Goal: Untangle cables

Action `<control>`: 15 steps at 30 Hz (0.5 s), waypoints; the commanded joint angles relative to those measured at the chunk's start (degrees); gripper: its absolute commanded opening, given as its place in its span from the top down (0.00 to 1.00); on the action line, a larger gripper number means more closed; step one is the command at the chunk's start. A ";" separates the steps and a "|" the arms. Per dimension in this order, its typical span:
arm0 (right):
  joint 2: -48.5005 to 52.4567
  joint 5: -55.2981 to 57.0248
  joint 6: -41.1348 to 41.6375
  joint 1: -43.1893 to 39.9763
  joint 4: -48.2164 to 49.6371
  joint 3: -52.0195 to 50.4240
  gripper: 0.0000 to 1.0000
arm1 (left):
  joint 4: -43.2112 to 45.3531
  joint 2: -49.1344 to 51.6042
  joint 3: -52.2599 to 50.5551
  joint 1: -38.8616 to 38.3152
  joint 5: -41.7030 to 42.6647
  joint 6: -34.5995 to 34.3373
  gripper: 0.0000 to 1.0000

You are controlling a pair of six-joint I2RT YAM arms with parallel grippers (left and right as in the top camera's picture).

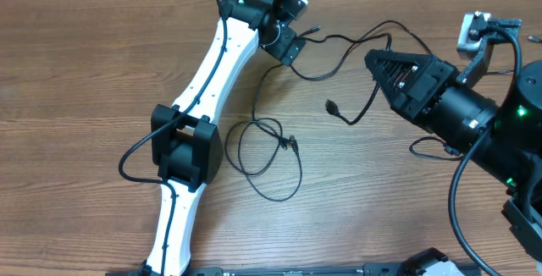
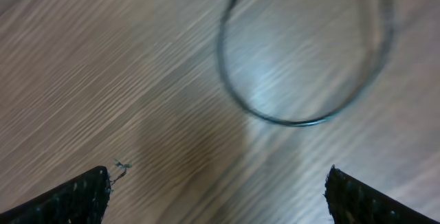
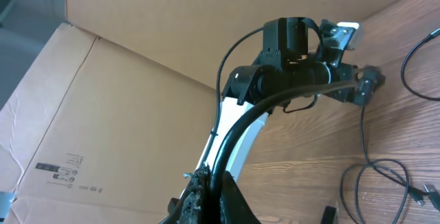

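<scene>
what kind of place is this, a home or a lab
Probably a robot lab or test bench: a white arm and a black arm at a wood table, thin cables loose on it, plain cardboard standing beside it.

A wood-grain desk [image 1: 85, 73] carried thin black cables [image 1: 292, 143], looped near its middle and trailing far right.

No legible text; cardboard label [image 3: 58, 169] unreadable.
</scene>
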 commanded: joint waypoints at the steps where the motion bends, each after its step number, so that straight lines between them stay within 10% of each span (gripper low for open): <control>1: -0.61 0.07 -0.50 -0.28 0.76 1.42 0.96 | -0.66 0.66 -0.31 1.51 -12.33 -9.07 0.00; 15: -0.59 10.88 -0.92 -0.28 0.44 1.42 0.96 | -8.87 -0.15 -0.20 13.20 -22.16 -13.88 0.00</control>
